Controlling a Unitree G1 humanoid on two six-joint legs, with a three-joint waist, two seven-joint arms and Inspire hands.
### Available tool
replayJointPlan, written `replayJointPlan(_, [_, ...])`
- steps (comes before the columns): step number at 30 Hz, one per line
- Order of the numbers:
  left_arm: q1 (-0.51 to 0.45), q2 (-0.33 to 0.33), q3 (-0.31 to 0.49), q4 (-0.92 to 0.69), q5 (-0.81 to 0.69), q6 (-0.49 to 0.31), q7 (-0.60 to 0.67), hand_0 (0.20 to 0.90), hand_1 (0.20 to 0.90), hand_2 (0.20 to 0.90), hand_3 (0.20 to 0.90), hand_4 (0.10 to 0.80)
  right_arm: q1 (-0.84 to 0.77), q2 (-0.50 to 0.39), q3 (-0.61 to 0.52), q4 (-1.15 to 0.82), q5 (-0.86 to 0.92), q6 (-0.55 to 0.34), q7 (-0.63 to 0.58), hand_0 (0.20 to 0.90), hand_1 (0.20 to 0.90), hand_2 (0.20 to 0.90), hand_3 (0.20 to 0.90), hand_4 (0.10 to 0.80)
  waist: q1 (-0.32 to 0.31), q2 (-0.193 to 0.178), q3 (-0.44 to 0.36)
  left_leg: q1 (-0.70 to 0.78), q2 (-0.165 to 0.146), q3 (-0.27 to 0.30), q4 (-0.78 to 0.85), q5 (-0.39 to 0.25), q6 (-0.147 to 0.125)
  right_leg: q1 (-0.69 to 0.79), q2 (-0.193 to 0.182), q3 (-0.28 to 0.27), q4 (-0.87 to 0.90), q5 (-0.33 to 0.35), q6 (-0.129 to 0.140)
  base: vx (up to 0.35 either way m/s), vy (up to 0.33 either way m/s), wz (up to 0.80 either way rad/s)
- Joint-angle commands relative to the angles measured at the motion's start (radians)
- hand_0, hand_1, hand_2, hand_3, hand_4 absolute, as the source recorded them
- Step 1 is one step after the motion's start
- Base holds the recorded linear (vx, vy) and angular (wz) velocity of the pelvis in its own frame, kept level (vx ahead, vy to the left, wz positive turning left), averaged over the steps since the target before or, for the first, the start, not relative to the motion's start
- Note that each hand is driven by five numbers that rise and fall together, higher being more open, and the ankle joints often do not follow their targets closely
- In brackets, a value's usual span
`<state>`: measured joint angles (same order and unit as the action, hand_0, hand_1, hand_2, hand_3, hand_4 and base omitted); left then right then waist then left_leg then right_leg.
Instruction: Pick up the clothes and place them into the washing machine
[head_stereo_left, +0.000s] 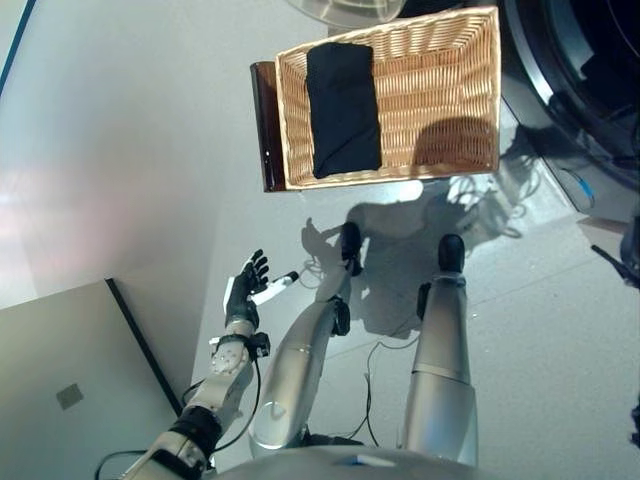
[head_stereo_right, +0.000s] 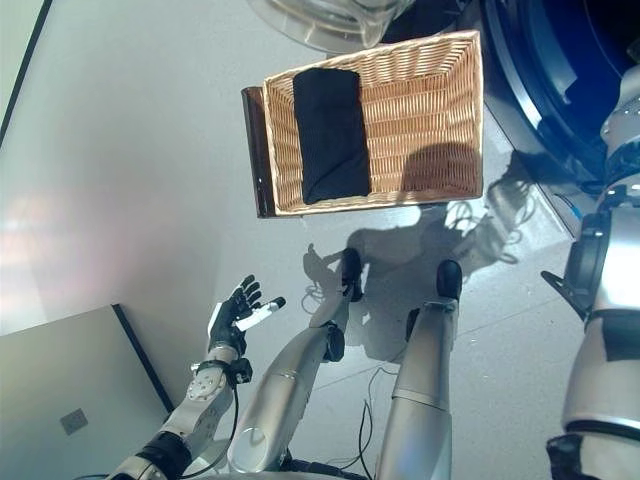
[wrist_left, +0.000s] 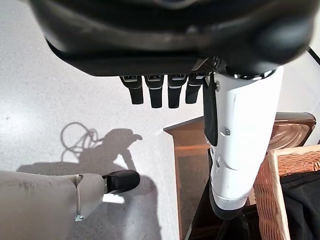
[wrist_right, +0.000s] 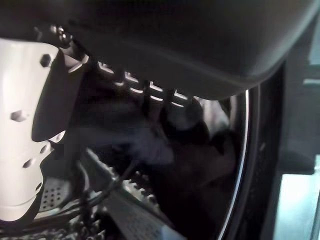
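Lying in basket: a folded black garment (head_stereo_left: 343, 108) rests flat along the left part of the wicker basket (head_stereo_left: 440, 80), its long side running front to back; the rest of the basket floor is bare.
Basket: rectangular, woven, standing on a dark brown stand (head_stereo_left: 265, 125) whose edge shows past the basket's left side; the stand is on the grey floor (head_stereo_left: 120, 160).
Second cloth: in the right wrist view a dark cloth (wrist_right: 135, 135) hangs bunched just under the right hand (wrist_right: 150, 95), inside the washing machine drum (wrist_right: 55, 200), whose perforated metal wall shows behind it.
Right hand: reached into the round opening of the washing machine (head_stereo_right: 560, 90) at the right of the basket; its fingers point down at the dark cloth, but whether they are clamped on it I cannot tell.
Left hand: the left hand (head_stereo_left: 247, 285) is held out low at the robot's left, well apart from the basket, fingers straight and spread, white-covered thumb out to the side, nothing in it.
Left wrist view: fingers straight, with the stand and a corner of the basket with the garment beyond the thumb.
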<state>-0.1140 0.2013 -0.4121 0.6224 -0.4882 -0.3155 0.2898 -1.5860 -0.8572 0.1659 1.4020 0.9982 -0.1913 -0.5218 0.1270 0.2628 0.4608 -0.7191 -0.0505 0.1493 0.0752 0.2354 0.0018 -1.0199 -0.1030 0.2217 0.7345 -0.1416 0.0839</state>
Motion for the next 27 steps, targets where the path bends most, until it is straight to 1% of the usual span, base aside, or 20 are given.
replayJointPlan(1, [-0.013, 0.046, 0.037, 0.009, -0.024, -0.049, 0.055, 0.900, 0.900, 0.900, 0.900, 0.800, -0.163, -0.094, 0.173, -0.075, -0.094, -0.059, -0.009, 0.900, 0.900, 0.900, 0.900, 0.800, -0.024, 0.083, 0.043, -0.065, 0.056, 0.002, 0.068, -0.054, -0.092, 0.090, 0.030, -0.049, -0.124, 0.026, -0.039, 0.000, 0.000, 0.00])
replayJointPlan(2, [-0.012, 0.050, 0.039, 0.006, -0.027, -0.052, 0.056, 0.900, 0.900, 0.900, 0.900, 0.800, -0.163, -0.087, 0.192, -0.070, -0.139, -0.039, -0.020, 0.900, 0.900, 0.900, 0.900, 0.800, -0.023, 0.080, 0.044, -0.064, 0.056, 0.003, 0.068, -0.054, -0.092, 0.095, 0.030, -0.052, -0.131, 0.030, -0.040, 0.000, 0.000, 0.00])
replayJointPlan(3, [-0.012, 0.050, 0.039, 0.006, -0.027, -0.052, 0.056, 0.900, 0.900, 0.900, 0.900, 0.800, -0.165, -0.086, 0.193, -0.070, -0.141, -0.038, -0.022, 0.900, 0.900, 0.900, 0.900, 0.800, -0.023, 0.081, 0.045, -0.064, 0.056, 0.003, 0.068, -0.053, -0.092, 0.095, 0.030, -0.052, -0.131, 0.030, -0.040, 0.000, 0.000, 0.00])
replayJointPlan(4, [-0.007, 0.056, 0.040, -0.010, -0.027, -0.052, 0.054, 0.900, 0.900, 0.900, 0.900, 0.800, -0.171, -0.089, 0.239, -0.051, -0.233, 0.003, -0.037, 0.900, 0.900, 0.900, 0.900, 0.800, -0.024, 0.077, 0.045, -0.061, 0.056, 0.004, 0.065, -0.052, -0.091, 0.100, 0.029, -0.054, -0.137, 0.035, -0.039, 0.000, 0.000, 0.00])
replayJointPlan(5, [-0.007, 0.054, 0.040, -0.011, -0.027, -0.052, 0.054, 0.900, 0.900, 0.900, 0.900, 0.800, -0.175, -0.088, 0.242, -0.051, -0.235, 0.004, -0.038, 0.900, 0.900, 0.900, 0.900, 0.800, -0.024, 0.078, 0.046, -0.060, 0.056, 0.004, 0.064, -0.052, -0.091, 0.100, 0.029, -0.053, -0.137, 0.035, -0.039, -0.030, 0.023, -0.02])
replayJointPlan(6, [-0.002, 0.065, 0.047, -0.013, -0.023, -0.055, 0.055, 0.900, 0.900, 0.900, 0.900, 0.800, -0.189, -0.082, 0.327, -0.024, -0.418, 0.070, -0.072, 0.900, 0.900, 0.900, 0.900, 0.800, -0.022, 0.074, 0.048, -0.059, 0.059, 0.004, 0.064, -0.050, -0.090, 0.102, 0.029, -0.057, -0.140, 0.040, -0.039, 0.000, 0.000, 0.00])
replayJointPlan(7, [-0.003, 0.063, 0.048, -0.013, -0.022, -0.055, 0.055, 0.900, 0.900, 0.900, 0.900, 0.800, -0.192, -0.080, 0.330, -0.023, -0.420, 0.071, -0.073, 0.900, 0.900, 0.900, 0.900, 0.800, -0.023, 0.076, 0.048, -0.059, 0.059, 0.004, 0.064, -0.050, -0.090, 0.102, 0.029, -0.057, -0.140, 0.040, -0.039, 0.000, 0.000, 0.00])
replayJointPlan(10, [0.006, 0.082, 0.077, -0.052, -0.012, -0.059, 0.062, 0.900, 0.900, 0.900, 0.900, 0.800, -0.197, -0.074, 0.464, 0.010, -0.687, 0.187, -0.073, 0.900, 0.900, 0.900, 0.900, 0.800, -0.024, 0.066, 0.050, -0.062, 0.060, 0.004, 0.065, -0.047, -0.088, 0.107, 0.032, -0.062, -0.151, 0.051, -0.040, -0.023, 0.002, -0.02])
replayJointPlan(12, [0.012, 0.083, 0.080, -0.068, -0.009, -0.058, 0.062, 0.900, 0.900, 0.900, 0.900, 0.800, -0.198, -0.073, 0.479, 0.012, -0.713, 0.191, -0.070, 0.900, 0.900, 0.900, 0.900, 0.800, -0.025, 0.066, 0.050, -0.064, 0.060, 0.005, 0.064, -0.046, -0.088, 0.106, 0.032, -0.062, -0.154, 0.054, -0.040, 0.000, 0.000, 0.00])
replayJointPlan(13, [0.023, 0.087, 0.085, -0.074, -0.001, -0.059, 0.062, 0.900, 0.900, 0.900, 0.900, 0.800, -0.195, -0.069, 0.516, 0.015, -0.791, 0.213, -0.072, 0.900, 0.900, 0.900, 0.900, 0.800, -0.024, 0.062, 0.048, -0.065, 0.060, 0.005, 0.062, -0.043, -0.088, 0.105, 0.034, -0.062, -0.159, 0.059, -0.039, 0.000, 0.000, 0.00])
replayJointPlan(14, [0.027, 0.088, 0.088, -0.077, 0.002, -0.059, 0.063, 0.900, 0.900, 0.900, 0.900, 0.800, -0.194, -0.066, 0.533, 0.013, -0.829, 0.222, -0.076, 0.900, 0.900, 0.900, 0.900, 0.800, -0.024, 0.061, 0.047, -0.066, 0.060, 0.004, 0.062, -0.042, -0.088, 0.107, 0.035, -0.062, -0.163, 0.061, -0.039, -0.027, 0.025, -0.04])
replayJointPlan(18, [0.026, 0.084, 0.092, -0.072, 0.011, -0.059, 0.063, 0.900, 0.900, 0.900, 0.900, 0.800, -0.168, -0.060, 0.553, -0.003, -0.926, 0.239, -0.100, 0.900, 0.900, 0.900, 0.900, 0.800, -0.024, 0.058, 0.048, -0.065, 0.060, 0.003, 0.058, -0.038, -0.087, 0.110, 0.037, -0.064, -0.170, 0.067, -0.038, -0.016, 0.013, -0.05])
replayJointPlan(20, [0.016, 0.077, 0.092, -0.067, 0.023, -0.061, 0.067, 0.900, 0.900, 0.900, 0.900, 0.800, -0.129, -0.044, 0.542, -0.026, -0.990, 0.249, -0.129, 0.900, 0.900, 0.900, 0.900, 0.800, -0.027, 0.055, 0.049, -0.061, 0.060, 0.004, 0.056, -0.037, -0.086, 0.117, 0.040, -0.063, -0.182, 0.074, -0.036, -0.025, 0.024, -0.06])
replayJointPlan(21, [0.016, 0.077, 0.092, -0.067, 0.023, -0.061, 0.067, 0.900, 0.900, 0.900, 0.900, 0.800, -0.128, -0.044, 0.542, -0.026, -0.991, 0.249, -0.129, 0.900, 0.900, 0.900, 0.900, 0.800, -0.027, 0.055, 0.049, -0.061, 0.060, 0.004, 0.056, -0.037, -0.086, 0.117, 0.040, -0.063, -0.182, 0.074, -0.036, -0.018, 0.028, -0.05])
replayJointPlan(27, [-0.012, 0.056, 0.097, -0.046, 0.039, -0.069, 0.089, 0.900, 0.900, 0.900, 0.900, 0.800, -0.046, 0.008, 0.456, -0.082, -1.045, 0.262, -0.198, 0.900, 0.900, 0.900, 0.900, 0.800, -0.034, 0.053, 0.048, -0.048, 0.058, 0.012, 0.055, -0.042, -0.082, 0.133, 0.039, -0.056, -0.206, 0.092, -0.030, -0.012, 0.018, -0.01])
